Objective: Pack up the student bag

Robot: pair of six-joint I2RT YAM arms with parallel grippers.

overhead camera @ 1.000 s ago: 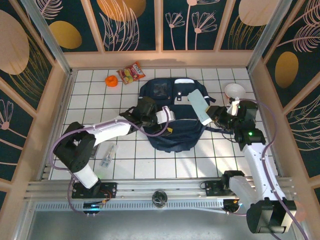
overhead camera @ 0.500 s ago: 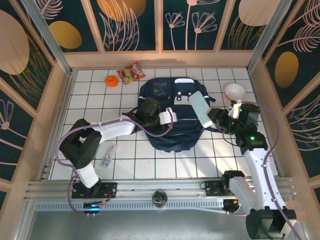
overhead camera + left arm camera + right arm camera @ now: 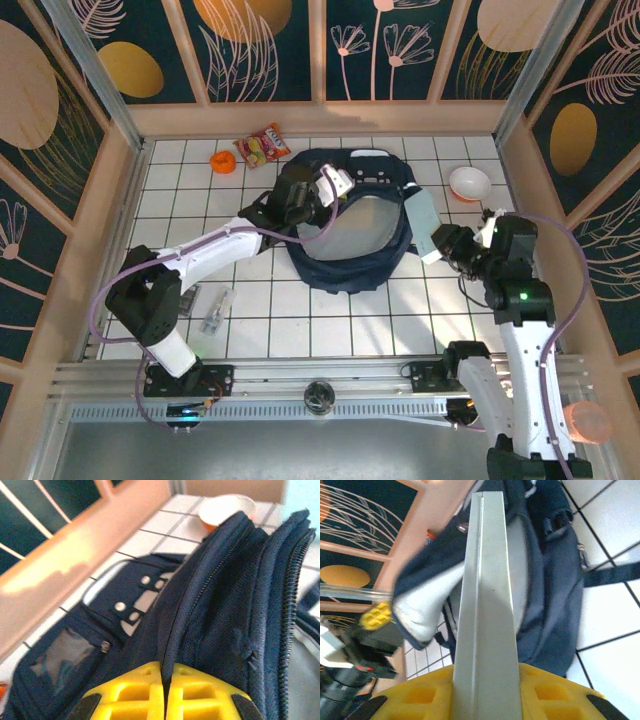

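Navy student bag [image 3: 347,276] gapes wide open, pale grey lining [image 3: 352,228] showing.

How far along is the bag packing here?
Done: bag mouth held open, left gripper shut on its edge. In hand: right gripper holds a pale flat item beside the opening. Left: putting it in; snack packet, orange item, bowl lie outside.

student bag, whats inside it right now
Only pale grey lining shows inside the student bag, its rim pinched up by the left gripper. The part under that raised rim is covered.
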